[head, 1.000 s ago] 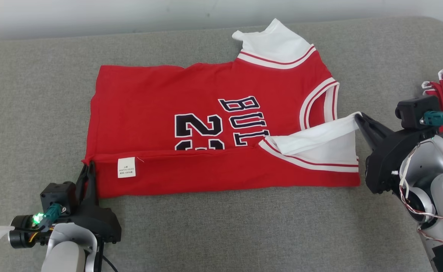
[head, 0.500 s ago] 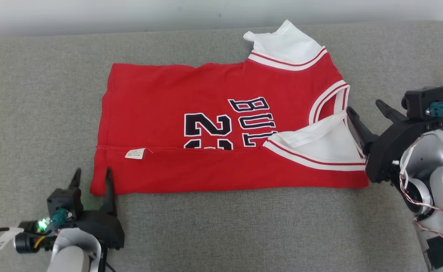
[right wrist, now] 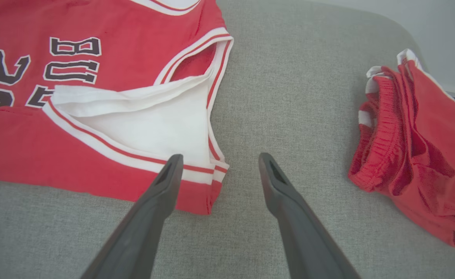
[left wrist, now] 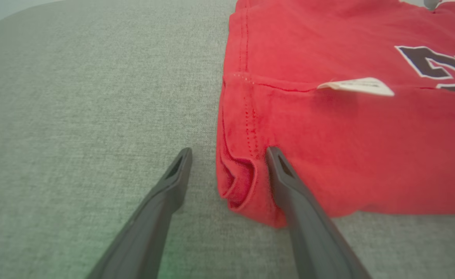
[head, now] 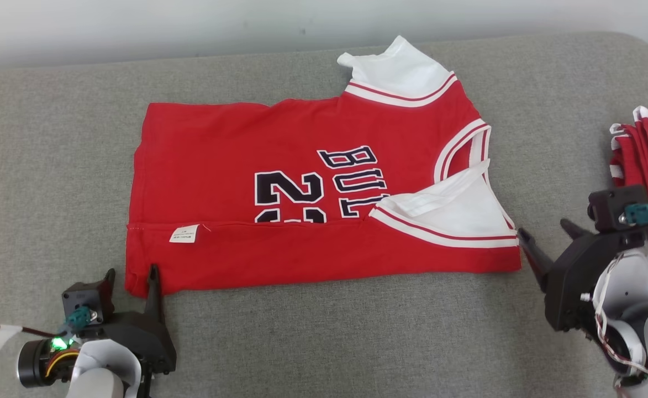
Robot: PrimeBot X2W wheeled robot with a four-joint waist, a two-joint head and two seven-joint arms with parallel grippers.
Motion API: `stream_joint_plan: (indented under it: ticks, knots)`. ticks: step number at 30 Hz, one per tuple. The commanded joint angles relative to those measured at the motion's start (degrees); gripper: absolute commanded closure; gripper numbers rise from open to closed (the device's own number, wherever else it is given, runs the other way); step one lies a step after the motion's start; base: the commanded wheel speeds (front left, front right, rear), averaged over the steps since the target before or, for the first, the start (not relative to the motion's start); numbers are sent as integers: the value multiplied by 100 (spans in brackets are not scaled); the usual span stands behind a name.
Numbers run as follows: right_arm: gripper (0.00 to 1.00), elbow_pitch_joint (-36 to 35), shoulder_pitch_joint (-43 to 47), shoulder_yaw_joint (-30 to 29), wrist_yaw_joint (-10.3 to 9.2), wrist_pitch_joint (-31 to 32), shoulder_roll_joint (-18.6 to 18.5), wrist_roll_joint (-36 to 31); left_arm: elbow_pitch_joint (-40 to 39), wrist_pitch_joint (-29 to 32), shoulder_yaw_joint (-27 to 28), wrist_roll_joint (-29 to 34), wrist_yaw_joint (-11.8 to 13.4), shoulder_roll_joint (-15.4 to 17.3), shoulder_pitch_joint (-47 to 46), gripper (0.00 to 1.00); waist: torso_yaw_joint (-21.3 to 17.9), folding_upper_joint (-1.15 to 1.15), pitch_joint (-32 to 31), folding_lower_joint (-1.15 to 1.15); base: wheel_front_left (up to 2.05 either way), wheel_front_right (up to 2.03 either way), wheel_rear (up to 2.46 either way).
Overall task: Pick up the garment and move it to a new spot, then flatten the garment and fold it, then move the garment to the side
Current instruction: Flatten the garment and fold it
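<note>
The garment (head: 312, 182) is a red jersey with white trim and black lettering, lying flat on the grey cushion (head: 324, 342). Its near edge is folded up over the front, and a white label shows on the fold. My left gripper (head: 130, 271) stands open at the garment's near left corner. In the left wrist view that garment corner (left wrist: 243, 182) sits loose between the left gripper's (left wrist: 229, 151) spread fingers. My right gripper (head: 542, 228) is open just off the near right corner. In the right wrist view the right gripper (right wrist: 220, 155) hovers beside the garment's white-trimmed corner (right wrist: 196, 170), holding nothing.
A bunched pair of red shorts (head: 647, 160) with white trim lies at the right, close behind my right arm, and the same shorts (right wrist: 409, 155) appear in the right wrist view. A pale wall runs along the back of the cushion.
Both grippers have opened and let go of the garment, and the right one has drawn back toward me. The folded flap and white shoulder piece now lie flat. The camera has shifted slightly.
</note>
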Motion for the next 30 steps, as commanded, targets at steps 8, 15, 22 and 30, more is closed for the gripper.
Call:
stream_joint_plan:
  ticks: [8, 15, 22, 30]
  knots:
    - [0, -221, 465, -233, 1, 509, 322, -346, 58, 676, -159, -189, -128, -29, 205, 100, -82, 0, 91, 1, 0, 0, 0]
    - [0, -87, 362, -461, 1, 618, 687, -678, -109, 715, -197, -246, -89, -19, 401, 100, -56, 0, 129, 1, 0, 0, 0]
    - [0, 338, 75, -490, 1, 454, 832, -848, -199, 684, -279, -228, -64, -25, 396, 100, 37, 0, 204, 1, 0, 0, 0]
    - [0, 1150, -295, -598, 1, 249, 958, -930, -276, 617, -374, -186, -42, -10, 282, 100, 135, 0, 363, 1, 0, 0, 0]
